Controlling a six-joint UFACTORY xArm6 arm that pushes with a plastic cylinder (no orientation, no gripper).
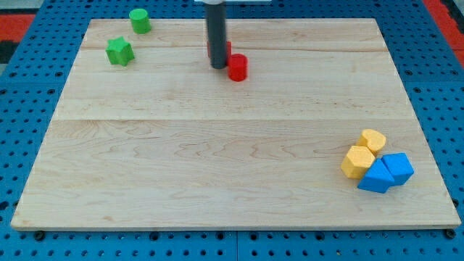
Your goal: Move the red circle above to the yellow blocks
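My tip (219,67), a bare rod with nothing to open or close, touches the red circle (238,67) at its 9 o'clock. The yellow blocks (364,153) lie far toward 4 o'clock. Pushing off-centre, the circle could slip sideways off my tip.

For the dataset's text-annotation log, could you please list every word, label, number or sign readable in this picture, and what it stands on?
None: no readable text anywhere.
The pale wooden board, the blue pegboard around it, my tip, and the red cylinder block, green blocks, yellow blocks and blue blocks are all unmarked.
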